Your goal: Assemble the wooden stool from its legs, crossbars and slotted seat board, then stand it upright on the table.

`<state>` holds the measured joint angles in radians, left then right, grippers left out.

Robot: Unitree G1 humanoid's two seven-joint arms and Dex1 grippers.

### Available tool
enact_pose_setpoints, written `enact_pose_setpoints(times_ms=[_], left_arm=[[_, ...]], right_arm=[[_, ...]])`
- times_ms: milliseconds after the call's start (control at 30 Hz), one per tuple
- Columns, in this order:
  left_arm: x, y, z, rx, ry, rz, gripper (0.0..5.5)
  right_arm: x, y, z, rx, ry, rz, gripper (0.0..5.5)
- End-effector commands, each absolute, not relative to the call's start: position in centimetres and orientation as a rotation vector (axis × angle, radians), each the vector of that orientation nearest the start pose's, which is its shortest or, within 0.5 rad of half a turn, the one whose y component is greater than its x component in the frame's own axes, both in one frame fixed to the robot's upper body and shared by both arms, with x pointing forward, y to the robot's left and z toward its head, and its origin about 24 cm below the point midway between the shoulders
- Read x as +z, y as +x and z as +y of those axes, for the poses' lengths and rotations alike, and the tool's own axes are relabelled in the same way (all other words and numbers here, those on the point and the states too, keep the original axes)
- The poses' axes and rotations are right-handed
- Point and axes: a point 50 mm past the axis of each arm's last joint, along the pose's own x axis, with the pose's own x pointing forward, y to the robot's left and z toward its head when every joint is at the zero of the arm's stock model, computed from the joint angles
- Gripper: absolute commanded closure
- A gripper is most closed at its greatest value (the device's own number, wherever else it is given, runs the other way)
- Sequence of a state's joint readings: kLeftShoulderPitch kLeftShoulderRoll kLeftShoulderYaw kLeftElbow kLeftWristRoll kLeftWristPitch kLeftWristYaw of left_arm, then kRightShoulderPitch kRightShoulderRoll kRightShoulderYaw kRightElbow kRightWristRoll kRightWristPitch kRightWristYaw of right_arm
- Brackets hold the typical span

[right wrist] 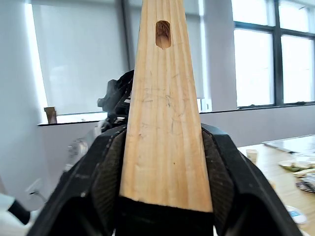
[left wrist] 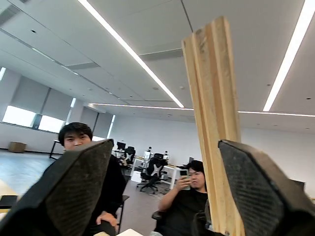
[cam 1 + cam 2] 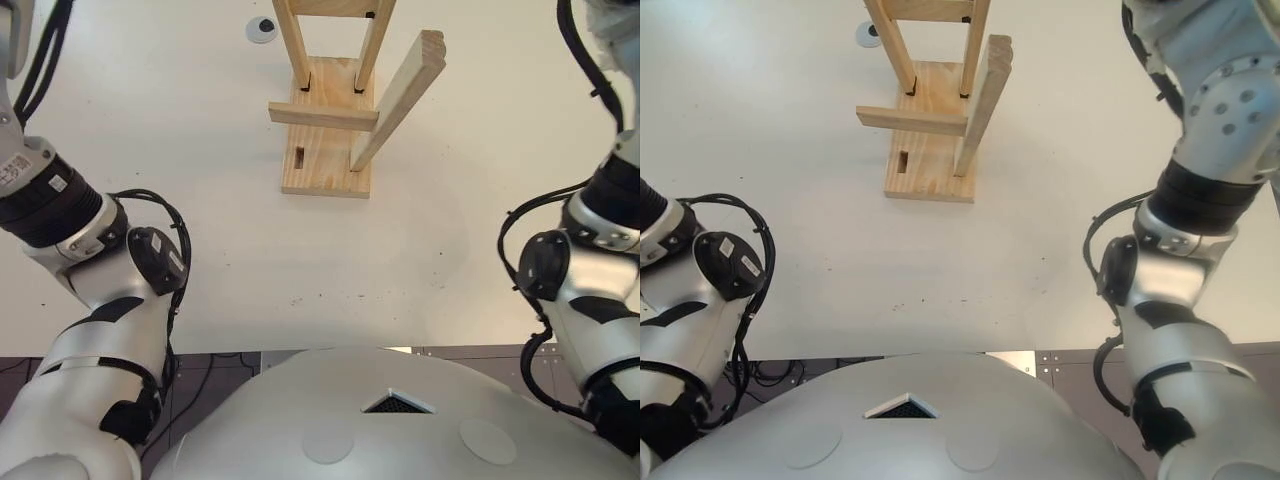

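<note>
Seat board (image 3: 325, 165) on table (image 3: 150, 150) | right jaws clamp leg (image 1: 165, 123) | left jaws apart

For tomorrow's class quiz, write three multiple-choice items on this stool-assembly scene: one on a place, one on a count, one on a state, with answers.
1. Where on the seat board is the empty slot? A near-left corner; B far-right corner; C centre.
2. How many legs stand in the board? A one; B three; C five.
3. The right gripper is: A open and empty; B shut on a wooden leg; C shut on a cable.
Answers: 1 A, the bare slot lies nearest the robot's left arm. 2 B, two upright at the far end, one tilted near-right. 3 B, its fingers clamp the leg.
</note>
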<state>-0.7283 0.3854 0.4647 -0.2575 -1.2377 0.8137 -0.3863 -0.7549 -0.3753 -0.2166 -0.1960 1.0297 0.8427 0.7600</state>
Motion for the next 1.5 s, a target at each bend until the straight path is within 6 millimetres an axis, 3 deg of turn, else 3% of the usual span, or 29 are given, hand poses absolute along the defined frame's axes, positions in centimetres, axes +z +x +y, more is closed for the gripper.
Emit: enact_pose_setpoints(times_ms=[33, 133, 433, 767, 900, 1000, 1033, 1133, 1333, 1500], left_arm=[[28.8, 26.6, 16.1, -1.137, -0.595, -0.415, 1.37], [28.2, 25.8, 15.8, -1.203, -0.627, -0.403, 1.37], [27.4, 25.7, 16.5, -1.203, -0.725, -0.389, 1.37], [25.3, 25.9, 16.0, -1.178, -0.746, -0.310, 2.83], [22.9, 27.0, 16.4, -1.031, -0.695, -0.244, 3.30], [22.7, 27.2, 17.4, -0.968, -0.710, -0.273, 3.38], [22.9, 27.2, 17.7, -0.956, -0.718, -0.288, 3.38], [23.7, 27.5, 19.0, -0.917, -0.736, -0.342, 3.38], [26.4, 27.5, 23.3, -0.794, -0.671, -0.461, 3.47], [25.9, 27.7, 25.1, -0.726, -0.525, -0.425, 3.47]], right_arm=[[27.3, 27.2, -12.5, 1.479, 0.373, -0.222, 3.44], [26.7, 27.0, -12.3, 1.515, 0.375, -0.178, 3.44], [24.3, 26.6, -12.4, 1.571, 0.365, -0.056, 3.44], [22.3, 26.7, -12.4, 1.546, 0.331, 0.007, 3.44], [19.4, 27.4, -12.1, 1.432, 0.181, 0.099, 3.44], [17.3, 27.0, -11.8, 1.417, 0.097, 0.149, 3.44], [17.0, 26.8, -11.7, 1.420, 0.088, 0.154, 3.04], [16.7, 26.6, -11.5, 1.432, 0.070, 0.154, 2.52], [17.0, 26.8, -12.1, 1.400, 0.038, 0.139, 1.53], [18.7, 27.3, -12.2, 1.381, 0.078, 0.072, 1.48]])
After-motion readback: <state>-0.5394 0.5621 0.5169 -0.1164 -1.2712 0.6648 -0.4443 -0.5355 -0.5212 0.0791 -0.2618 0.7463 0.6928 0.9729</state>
